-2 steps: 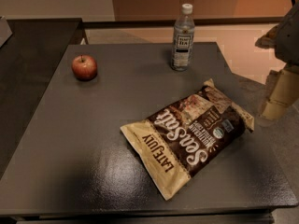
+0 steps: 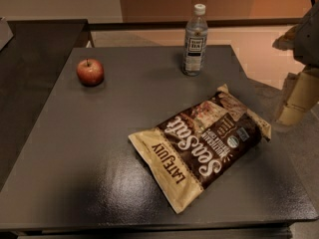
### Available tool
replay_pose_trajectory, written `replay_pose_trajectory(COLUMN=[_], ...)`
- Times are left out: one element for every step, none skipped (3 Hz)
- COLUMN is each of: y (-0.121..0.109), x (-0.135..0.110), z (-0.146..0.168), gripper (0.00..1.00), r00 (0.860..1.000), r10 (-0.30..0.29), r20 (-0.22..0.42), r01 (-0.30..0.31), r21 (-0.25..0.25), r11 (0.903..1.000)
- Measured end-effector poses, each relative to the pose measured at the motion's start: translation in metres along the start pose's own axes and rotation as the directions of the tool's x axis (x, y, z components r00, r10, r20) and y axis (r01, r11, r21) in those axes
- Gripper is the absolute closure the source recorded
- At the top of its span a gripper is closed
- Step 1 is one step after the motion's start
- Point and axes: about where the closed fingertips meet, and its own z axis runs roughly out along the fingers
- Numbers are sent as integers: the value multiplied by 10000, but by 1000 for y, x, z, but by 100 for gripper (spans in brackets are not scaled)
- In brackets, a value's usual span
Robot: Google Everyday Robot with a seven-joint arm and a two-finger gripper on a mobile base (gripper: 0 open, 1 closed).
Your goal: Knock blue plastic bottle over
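My fingers (image 2: 295,97) are past the right edge of the flat dark grey table (image 2: 99,178), about halfway between its near side and its far side. They look pale and creamy, and they point down beside the table. They are wide open. They do not touch any of the things on the table.

The thing nearest to my fingers is the big brown and tan crinkly snack bag (image 2: 199,148). It lies flat on the right half of the table. One corner of the bag points toward my fingers, and the other end points to the near side.

Farther away is the small, clear, faintly blue plastic bottle (image 2: 195,41). It has a white cap and a white and dark label. It stands straight up near the far edge of the table, a bit right of the middle. It is apart from the bag and well apart from my fingers.

Way over on the far left of the table sits a round red apple (image 2: 90,72). The bottle is taller than the apple.

Past the left side there is another dark table (image 2: 30,54).
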Motion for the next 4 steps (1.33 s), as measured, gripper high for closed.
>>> replay_pose_trajectory(y=[-18,-46,-78,-110], x=[1,2,4,4], z=[8,21,32,42], gripper=[0,0,0,0], r00=[9990,9935,9789,9528], r10=[-55,155,722,1275], r20=[452,1131,1910,2755], r01=[50,-171,-747,-1330], r21=[114,136,60,13], r11=[9999,9998,9972,9911])
